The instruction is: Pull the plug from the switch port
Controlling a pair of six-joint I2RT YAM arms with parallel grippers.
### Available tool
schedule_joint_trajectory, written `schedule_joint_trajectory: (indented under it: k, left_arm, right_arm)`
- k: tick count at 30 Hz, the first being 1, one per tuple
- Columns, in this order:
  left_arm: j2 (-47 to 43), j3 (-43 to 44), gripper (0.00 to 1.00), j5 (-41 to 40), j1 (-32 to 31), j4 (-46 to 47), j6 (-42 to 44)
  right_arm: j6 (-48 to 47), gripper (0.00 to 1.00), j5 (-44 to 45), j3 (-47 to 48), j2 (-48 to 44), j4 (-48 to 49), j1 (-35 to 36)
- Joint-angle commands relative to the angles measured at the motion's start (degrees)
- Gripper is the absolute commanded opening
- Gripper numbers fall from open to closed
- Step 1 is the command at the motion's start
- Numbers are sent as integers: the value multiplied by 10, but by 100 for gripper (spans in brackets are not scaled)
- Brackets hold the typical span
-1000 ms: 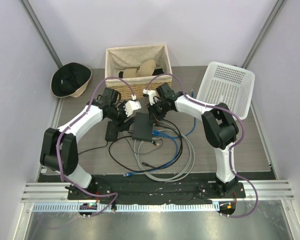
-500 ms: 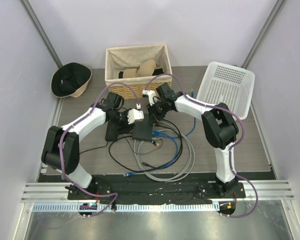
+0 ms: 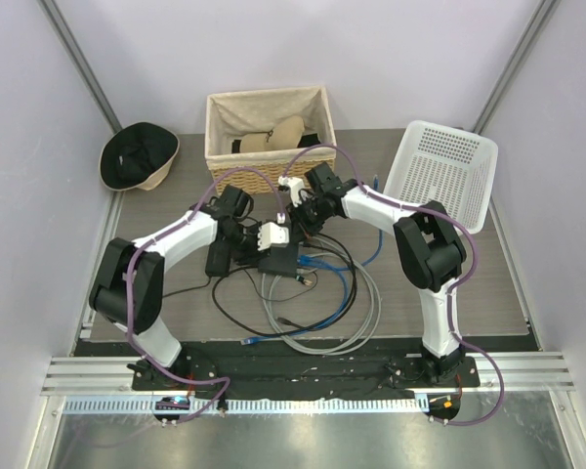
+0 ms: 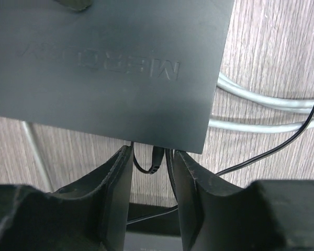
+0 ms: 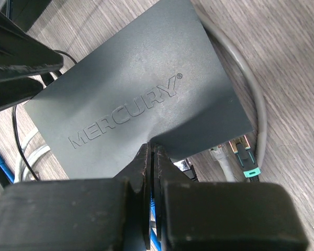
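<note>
The switch (image 3: pixel 279 259) is a flat black box marked MERCURY (image 5: pixel 131 99) in the middle of the table. In the left wrist view, a small black plug (image 4: pixel 158 157) with a thin black cord sits in the port on the switch's (image 4: pixel 110 68) near edge. My left gripper (image 4: pixel 153 152) straddles that plug. Its fingers (image 4: pixel 120 178) stand narrowly apart on either side with gaps showing, so it is open. My right gripper (image 5: pixel 152 150) is shut, its tips pressed down on the switch's top near the right edge.
A black power brick (image 3: pixel 218 259) lies left of the switch. Grey and blue cables (image 3: pixel 322 303) coil in front of it, and a teal-tabbed connector (image 5: pixel 247 159) lies beside it. A wicker basket (image 3: pixel 269 132), a white plastic basket (image 3: pixel 439 171) and a hat (image 3: pixel 137 156) stand behind.
My left gripper has moved right, up to the switch's edge, and its jaws have narrowed around the plug. The right arm has stayed pressed on the switch.
</note>
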Motion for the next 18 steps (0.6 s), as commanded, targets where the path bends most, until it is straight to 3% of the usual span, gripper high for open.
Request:
schedule_joint_trajectory:
  k: [1, 7, 11, 18]
  left_arm:
    - [8, 16, 40, 6, -8, 5, 23]
    - [11, 12, 33, 6, -7, 1, 28]
    - [15, 17, 21, 13, -7, -6, 25]
    - [64, 91, 2, 46, -8, -128, 35]
  right_arm:
    - [-11, 2, 7, -23, 3, -32, 5]
    - [-10, 1, 10, -27, -3, -31, 5]
    - [-9, 2, 10, -29, -4, -31, 5]
    - [-10, 1, 12, -24, 1, -32, 5]
